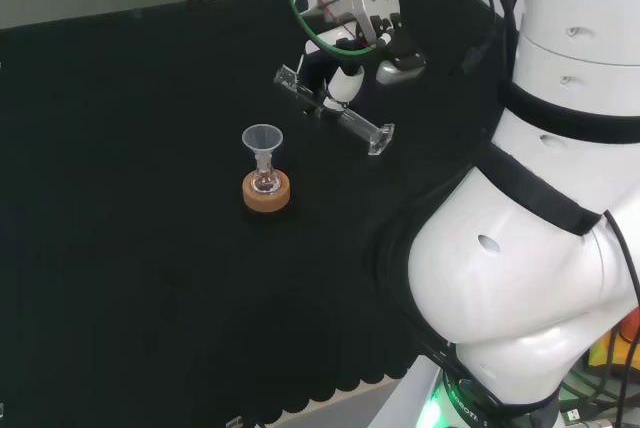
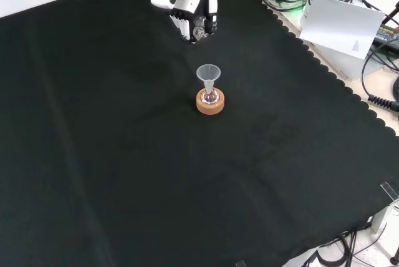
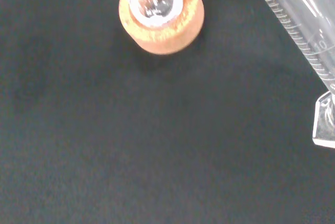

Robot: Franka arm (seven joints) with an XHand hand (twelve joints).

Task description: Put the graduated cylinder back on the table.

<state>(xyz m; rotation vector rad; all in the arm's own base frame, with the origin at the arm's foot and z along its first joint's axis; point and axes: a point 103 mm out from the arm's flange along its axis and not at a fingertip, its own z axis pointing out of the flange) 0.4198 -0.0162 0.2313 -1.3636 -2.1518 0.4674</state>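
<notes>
A clear graduated cylinder (image 1: pixel 330 108) hangs tilted almost flat above the black cloth, its foot (image 1: pixel 381 138) toward the arm in the head view. The hand (image 1: pixel 345 78) has its fingers curled round the cylinder's middle. From the front the hand (image 2: pixel 193 11) shows at the top with the cylinder's end (image 2: pixel 199 32) poking out below the fingers. Close up, the cylinder's marked tube (image 3: pixel 303 30) runs down to its foot (image 3: pixel 325 124).
A small round flask (image 1: pixel 264 182) with a clear funnel (image 1: pixel 263 138) in its neck stands on a cork ring (image 1: pixel 266 193), left of and below the hand in the head view. The cork ring (image 2: pixel 210 101) and funnel (image 2: pixel 208 72) also sit mid-cloth in the front view; the cork ring (image 3: pixel 162 20) appears close up too.
</notes>
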